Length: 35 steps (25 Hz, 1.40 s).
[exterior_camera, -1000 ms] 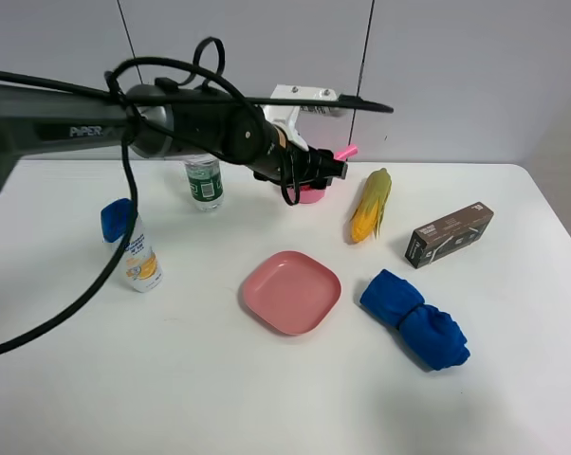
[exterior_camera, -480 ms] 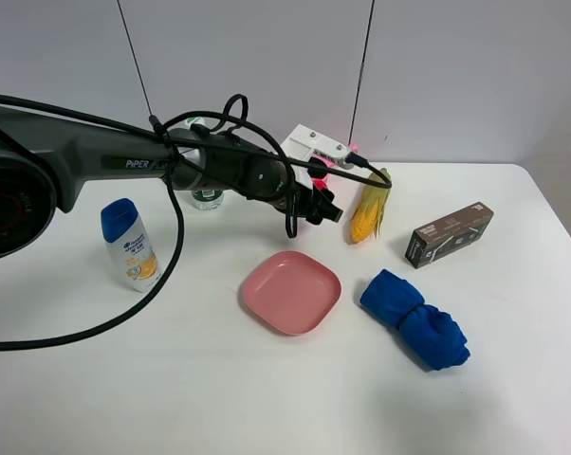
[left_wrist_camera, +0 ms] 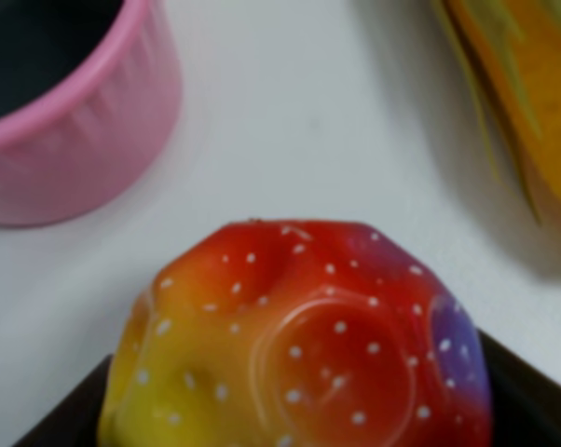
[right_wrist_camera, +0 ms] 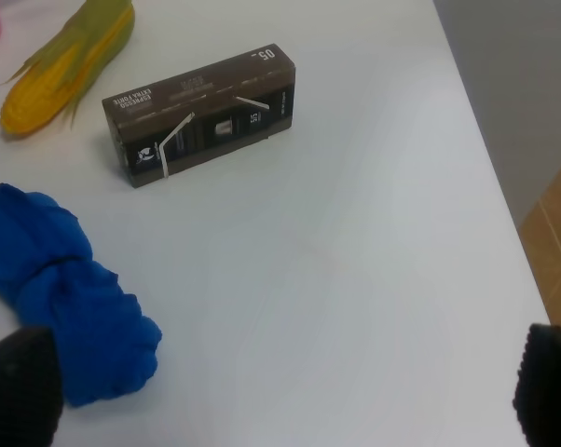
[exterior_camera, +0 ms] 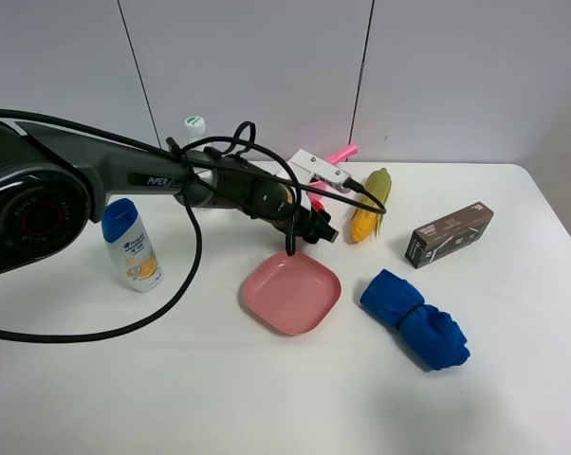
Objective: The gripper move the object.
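Note:
The rainbow bumpy ball [left_wrist_camera: 299, 335] fills the left wrist view, held between the black jaws of my left gripper [left_wrist_camera: 299, 414]. It hangs just above the white table, between the pink saucepan [left_wrist_camera: 66, 121] and the corn cob [left_wrist_camera: 532, 102]. In the high view the left gripper [exterior_camera: 321, 229] reaches across the middle, just behind the pink plate [exterior_camera: 290, 292], and the ball is hidden by the arm. My right gripper [right_wrist_camera: 280, 396] is open and empty above the table's right side; it is out of the high view.
The saucepan's pink handle [exterior_camera: 340, 153] pokes out behind the arm, and the corn cob [exterior_camera: 369, 207] lies to its right. A brown box [exterior_camera: 449, 233] and a blue cloth [exterior_camera: 415, 318] lie on the right. A shampoo bottle [exterior_camera: 129, 245] and a water bottle [exterior_camera: 193, 128] stand on the left.
My left arm has dropped almost straight down, just behind the pink plate. Nothing else on the table has moved.

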Each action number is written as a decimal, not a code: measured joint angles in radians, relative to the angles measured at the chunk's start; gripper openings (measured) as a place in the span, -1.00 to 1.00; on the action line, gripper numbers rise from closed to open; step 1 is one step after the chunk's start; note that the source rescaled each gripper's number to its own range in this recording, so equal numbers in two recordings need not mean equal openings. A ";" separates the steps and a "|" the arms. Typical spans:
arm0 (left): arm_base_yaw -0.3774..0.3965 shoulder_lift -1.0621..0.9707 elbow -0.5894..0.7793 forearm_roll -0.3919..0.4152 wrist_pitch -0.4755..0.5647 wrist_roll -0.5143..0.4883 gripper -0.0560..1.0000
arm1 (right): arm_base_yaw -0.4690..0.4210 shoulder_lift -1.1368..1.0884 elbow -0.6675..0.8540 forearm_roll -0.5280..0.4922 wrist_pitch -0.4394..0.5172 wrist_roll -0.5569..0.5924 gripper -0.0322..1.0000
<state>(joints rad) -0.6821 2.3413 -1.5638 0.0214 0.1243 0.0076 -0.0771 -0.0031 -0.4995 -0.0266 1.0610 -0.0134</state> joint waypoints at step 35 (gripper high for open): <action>0.000 -0.335 -0.003 -0.003 0.215 0.006 0.87 | 0.000 0.000 0.000 0.000 0.000 0.000 1.00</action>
<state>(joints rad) -0.6821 2.0058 -1.5668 0.0186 0.3389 0.0137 -0.0771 -0.0031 -0.4995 -0.0266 1.0610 -0.0134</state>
